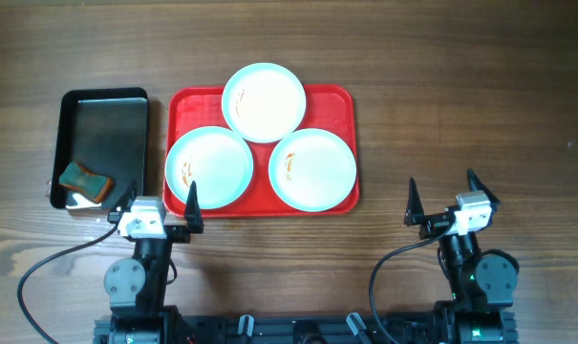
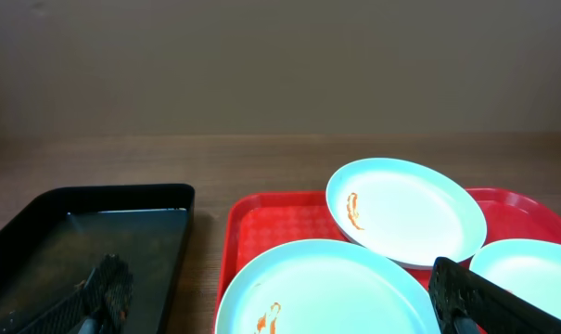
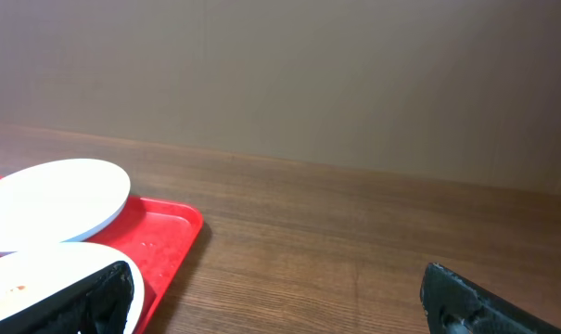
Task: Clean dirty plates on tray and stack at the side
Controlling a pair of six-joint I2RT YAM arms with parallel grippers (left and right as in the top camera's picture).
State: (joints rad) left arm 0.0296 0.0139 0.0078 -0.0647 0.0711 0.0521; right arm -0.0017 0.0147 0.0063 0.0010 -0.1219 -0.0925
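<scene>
**Three plates (image 1: 264,102) on the tray (image 1: 338,103), pan (image 1: 102,129) at its left**

The tray lies mid-surface (image 1: 460,86). One plate sits at its back and two sit side by side in front, their rims a little apart. Just left of the tray lies the pan, with a sponge (image 1: 85,179) in its near corner.

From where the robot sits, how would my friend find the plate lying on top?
Look for the big red tray next to the black tray. Three pale plates sit on it; the top plate is the farthest one. Only it overlaps the rims of the other two.
</scene>
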